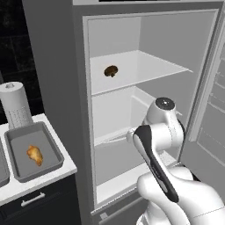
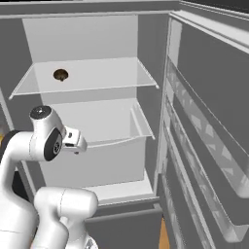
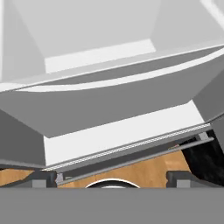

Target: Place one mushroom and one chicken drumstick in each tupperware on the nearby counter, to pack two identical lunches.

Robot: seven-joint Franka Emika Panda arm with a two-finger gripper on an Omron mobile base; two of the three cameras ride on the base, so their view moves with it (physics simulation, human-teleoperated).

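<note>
The fridge (image 1: 145, 110) stands open, and a mushroom (image 1: 110, 70) lies alone on its upper shelf (image 1: 145, 70), toward the left. On the bench (image 1: 39, 180) left of the fridge, a grey tupperware (image 1: 17, 145) already holds a drumstick (image 1: 35, 154); a paper towel roll (image 1: 14, 103) stands behind it. The tool (image 3: 112, 178) looks down into the lower fridge, its tips well apart at the bottom of the hand view, so it reads as spread and empty. The step in hand is likely fetching that mushroom: raise the arm above the shelf edge, come in level over the shelf, centre the tips either side of the cap, and close gently so it does not roll back. No brand, label or writing can be read anywhere.
</note>
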